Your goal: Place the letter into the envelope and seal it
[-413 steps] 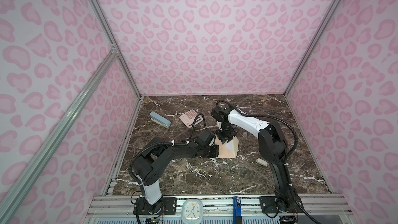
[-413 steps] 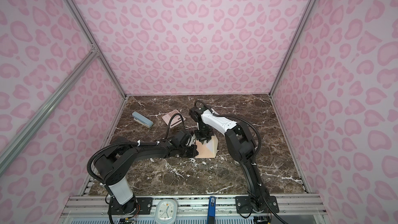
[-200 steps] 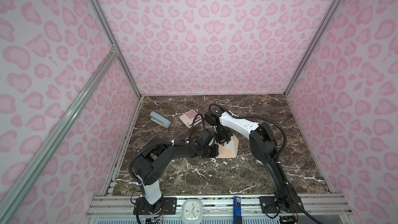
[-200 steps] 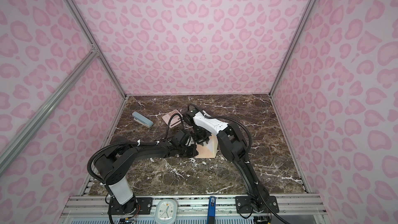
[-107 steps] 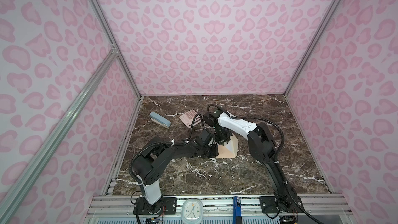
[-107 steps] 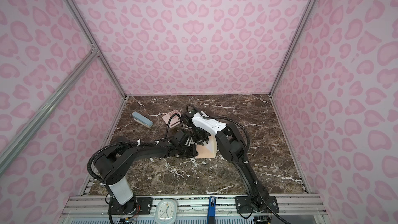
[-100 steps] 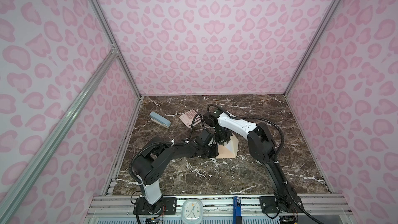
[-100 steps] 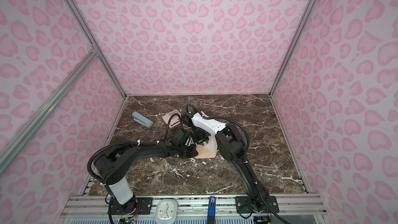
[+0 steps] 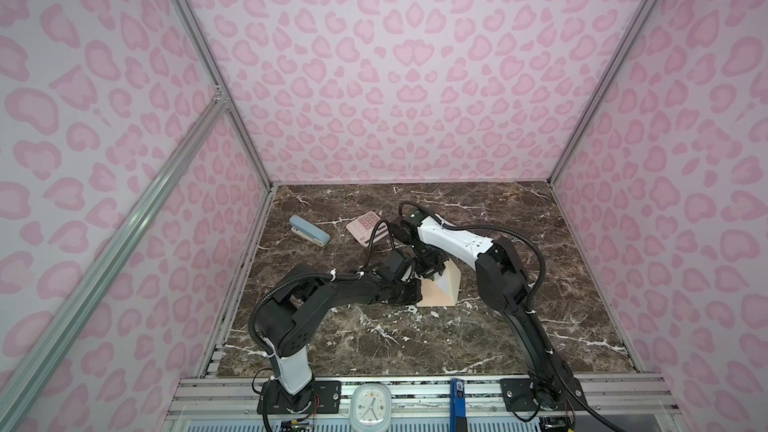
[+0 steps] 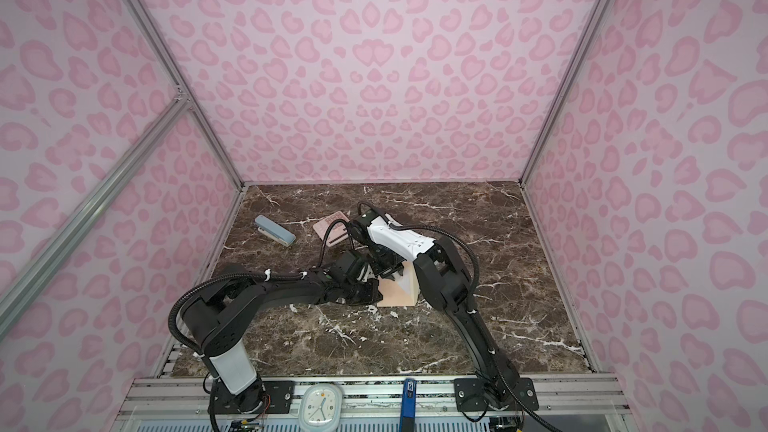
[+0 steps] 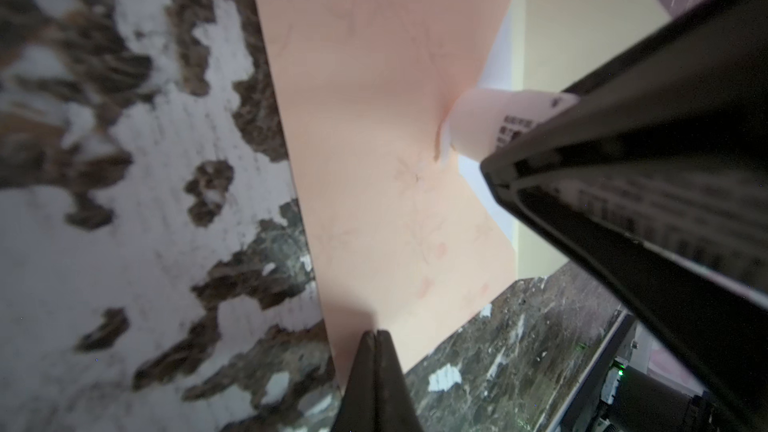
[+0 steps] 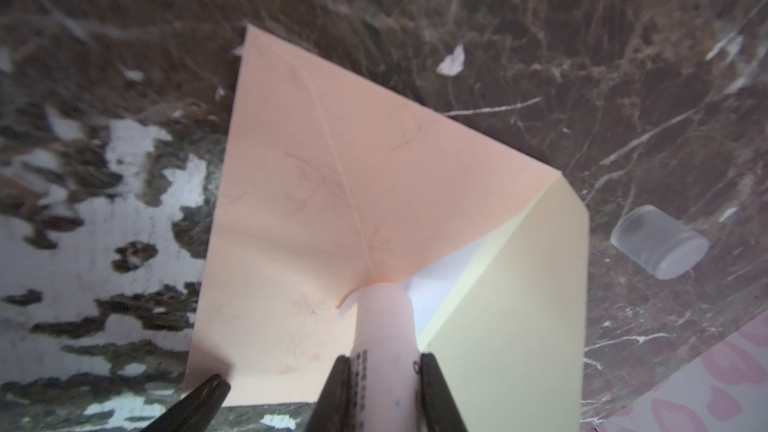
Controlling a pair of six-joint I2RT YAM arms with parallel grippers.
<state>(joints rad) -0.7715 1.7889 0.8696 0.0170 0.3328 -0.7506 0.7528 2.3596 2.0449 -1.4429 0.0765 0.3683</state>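
The left gripper (image 11: pixel 376 338), jaws together, touches the envelope's (image 11: pixel 374 97) edge; a pale tube (image 11: pixel 488 126) presses its opening, letter (image 11: pixel 503 56) peeking out.

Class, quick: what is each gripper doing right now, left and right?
Left gripper: shut, tips at the envelope edge; pinching it or not, cannot tell.
Right gripper: shut on the glue stick, whose tip touches the envelope.

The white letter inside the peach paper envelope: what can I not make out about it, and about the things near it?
- White paper letter: right wrist view shows one sliver; peach paper envelope covers the rest.
- Pale pink glue stick: print blurred in both wrist views.
- Left gripper: left wrist view's edge cuts all but the tips.
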